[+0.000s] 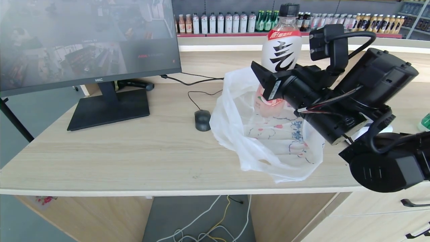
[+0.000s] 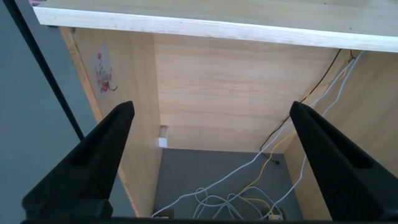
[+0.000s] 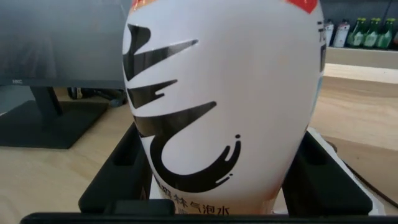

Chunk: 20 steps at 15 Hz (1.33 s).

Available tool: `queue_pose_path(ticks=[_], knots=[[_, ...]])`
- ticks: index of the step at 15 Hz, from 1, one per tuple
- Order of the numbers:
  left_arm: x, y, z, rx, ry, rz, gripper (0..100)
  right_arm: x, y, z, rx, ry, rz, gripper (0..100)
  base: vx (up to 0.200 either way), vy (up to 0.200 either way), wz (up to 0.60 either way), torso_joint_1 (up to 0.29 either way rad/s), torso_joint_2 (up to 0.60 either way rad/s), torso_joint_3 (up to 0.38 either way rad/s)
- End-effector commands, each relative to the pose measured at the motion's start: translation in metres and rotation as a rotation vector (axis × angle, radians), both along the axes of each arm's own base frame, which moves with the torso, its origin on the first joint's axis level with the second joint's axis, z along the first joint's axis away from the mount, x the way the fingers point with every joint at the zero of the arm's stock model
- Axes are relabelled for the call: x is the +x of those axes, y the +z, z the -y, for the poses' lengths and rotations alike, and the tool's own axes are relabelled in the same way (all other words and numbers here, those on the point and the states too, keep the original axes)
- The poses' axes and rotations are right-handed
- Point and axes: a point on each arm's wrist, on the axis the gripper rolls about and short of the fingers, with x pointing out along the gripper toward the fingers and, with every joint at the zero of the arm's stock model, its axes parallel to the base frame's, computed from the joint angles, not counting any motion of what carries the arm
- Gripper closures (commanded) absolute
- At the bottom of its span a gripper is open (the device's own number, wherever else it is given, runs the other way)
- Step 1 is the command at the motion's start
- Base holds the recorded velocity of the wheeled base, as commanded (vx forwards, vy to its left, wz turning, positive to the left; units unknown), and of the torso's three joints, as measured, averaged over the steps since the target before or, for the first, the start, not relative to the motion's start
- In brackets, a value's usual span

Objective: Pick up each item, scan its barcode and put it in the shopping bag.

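Bottle [image 1: 281,43] upright between right fingers [image 1: 264,80], over shopping bag [image 1: 231,126]

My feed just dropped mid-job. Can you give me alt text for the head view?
The right claw holds a white-labelled drink bottle upright at the mouth of an open white shopping bag on a wooden counter. A black mouse lies beside the bag on the robot's left, and a monitor stands farther left.

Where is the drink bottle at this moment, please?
In the head view, on the robot's right: the drink bottle stands upright in the right gripper, at the mouth of the shopping bag on the counter.
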Motion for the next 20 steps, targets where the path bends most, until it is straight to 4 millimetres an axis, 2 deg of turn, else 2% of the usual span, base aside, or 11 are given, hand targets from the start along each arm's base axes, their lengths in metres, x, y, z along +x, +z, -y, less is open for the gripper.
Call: queue_pose_path(ticks=[1, 3, 7, 13, 20], knots=[[0.000, 0.000, 0.000, 0.000, 0.000, 0.001, 0, 0.008, -0.004, -0.002, 0.004, -0.002, -0.011, 100, 0.000, 0.000, 0.00, 0.000, 0.00, 0.000], [0.000, 0.000, 0.000, 0.000, 0.000, 0.001, 0, 0.018, -0.007, -0.001, 0.016, -0.013, -0.019, 100, 0.000, 0.000, 0.00, 0.000, 0.00, 0.000], [0.000, 0.000, 0.000, 0.000, 0.000, 0.001, 0, 0.050, -0.011, 0.000, 0.014, -0.014, -0.015, 100, 0.000, 0.000, 0.00, 0.000, 0.00, 0.000], [0.000, 0.000, 0.000, 0.000, 0.000, 0.001, 0, 0.085, -0.029, -0.004, 0.007, -0.035, -0.064, 100, 0.000, 0.000, 0.00, 0.000, 0.00, 0.000], [0.000, 0.000, 0.000, 0.000, -0.001, 0.001, 0, 0.098, -0.050, -0.010, -0.011, -0.037, -0.096, 100, 0.000, 0.000, 0.00, 0.000, 0.00, 0.000]])
